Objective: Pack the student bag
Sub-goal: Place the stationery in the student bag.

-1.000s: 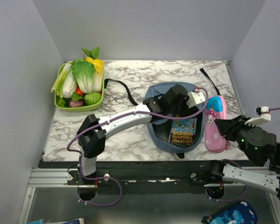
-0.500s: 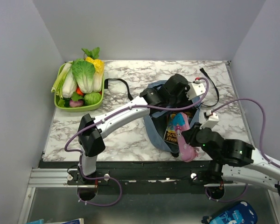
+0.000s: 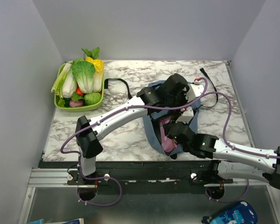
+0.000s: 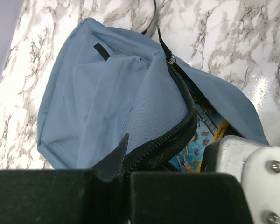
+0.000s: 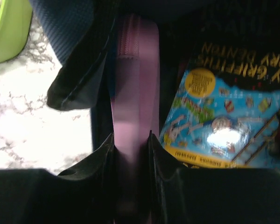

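Left hand (image 4: 126, 161) tight on student bag (image 4: 84, 93) rim; right hand (image 5: 130, 140) tight around pencil case (image 5: 133, 70) inside.

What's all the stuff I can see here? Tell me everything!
student bag: one, dusty blue, open, middle of table
straps: two, black, trailing from bag across table
pencil case: one, pink, in bag's mouth
books: two, one blue and yellow, one dark, inside bag
tray: one, green, table's far-left corner
toy vegetables: a pile, green, white, yellow, in tray
pouch: one, bright blue, below table's near edge, right
table: one, white marble
left gripper: one, black, pinching bag's zipper edge
right gripper: one, black, gripping pencil case
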### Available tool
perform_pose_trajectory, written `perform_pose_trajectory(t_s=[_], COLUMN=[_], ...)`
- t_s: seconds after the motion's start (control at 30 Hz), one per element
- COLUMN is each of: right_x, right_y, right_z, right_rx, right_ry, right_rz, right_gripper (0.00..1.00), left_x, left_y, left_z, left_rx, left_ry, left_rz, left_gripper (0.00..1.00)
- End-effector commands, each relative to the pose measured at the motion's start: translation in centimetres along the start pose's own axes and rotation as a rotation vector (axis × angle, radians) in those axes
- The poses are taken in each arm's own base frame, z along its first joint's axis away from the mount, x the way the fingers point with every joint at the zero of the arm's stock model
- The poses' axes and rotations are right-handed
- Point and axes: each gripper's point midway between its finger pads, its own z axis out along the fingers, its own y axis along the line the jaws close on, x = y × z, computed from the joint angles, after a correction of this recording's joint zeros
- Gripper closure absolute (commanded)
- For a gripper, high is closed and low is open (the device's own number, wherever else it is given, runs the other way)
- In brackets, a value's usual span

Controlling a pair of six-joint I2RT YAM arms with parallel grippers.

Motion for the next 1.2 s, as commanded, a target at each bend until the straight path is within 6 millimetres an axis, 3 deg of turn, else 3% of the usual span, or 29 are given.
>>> perform_pose_trajectory(t_s=[0.0,0.23,0.33,0.5,0.6,0.63,0.67,0.7,0.73,0.8,0.83,0.87,0.9,1.0,1.17], right_x=[-4.1,-7.8,-7.8,-4.5,-3.9,-1.6,-2.8,-2.0,-0.2,-0.7,-0.4,-0.3,-0.2,-0.9,-1.8], right_y=[1.5,3.7,4.8,6.3,7.7,5.9,7.2,6.4,4.2,4.6,3.2,3.3,3.2,3.7,5.5], right_z=[2.4,5.0,6.0,8.0,8.3,8.8,8.8,8.7,8.6,8.1,7.8,7.8,7.8,7.9,7.5], right_rx=[-0.007,-0.056,-0.088,-0.125,-0.121,-0.010,0.008,0.070,0.182,0.241,0.307,0.312,0.310,0.251,0.050], right_ry=[-0.201,-0.334,-0.342,-0.240,-0.199,-0.120,-0.111,-0.081,-0.033,-0.042,-0.050,-0.056,-0.065,-0.099,-0.158], right_rz=[-0.012,-0.063,-0.043,0.058,0.151,0.111,0.226,0.242,0.186,0.273,0.243,0.240,0.227,0.212,0.207], right_gripper=[1.00,0.99,1.00,0.98,0.99,0.99,0.99,0.99,1.00,0.99,0.97,0.91,0.76,0.52,0.33], left_x=[-6.6,-5.5,-4.9,-4.7,-4.4,-4.3,-4.2,-4.1,-3.9,-4.0,-3.9,-4.1,-4.4,-4.9,-5.3], left_y=[-0.5,-2.2,-2.4,-2.9,-3.3,-3.3,-3.4,-3.1,-3.1,-2.9,-2.8,-2.8,-2.7,-2.8,-2.9], left_z=[-5.7,-6.0,-5.9,-5.1,-4.5,-4.4,-4.3,-4.2,-4.1,-4.3,-4.4,-4.5,-4.9,-6.2,-7.5], left_rx=[0.052,0.126,0.136,0.166,0.183,0.186,0.186,0.175,0.174,0.170,0.169,0.171,0.177,0.197,0.222], left_ry=[-0.196,-0.163,-0.153,-0.147,-0.134,-0.132,-0.129,-0.127,-0.124,-0.131,-0.130,-0.135,-0.147,-0.169,-0.181], left_rz=[-0.032,-0.088,-0.104,-0.138,-0.148,-0.150,-0.150,-0.156,-0.155,-0.162,-0.167,-0.172,-0.177,-0.200,-0.218], left_gripper=[1.00,1.00,1.00,1.00,1.00,1.00,1.00,1.00,1.00,1.00,1.00,1.00,1.00,1.00,1.00])
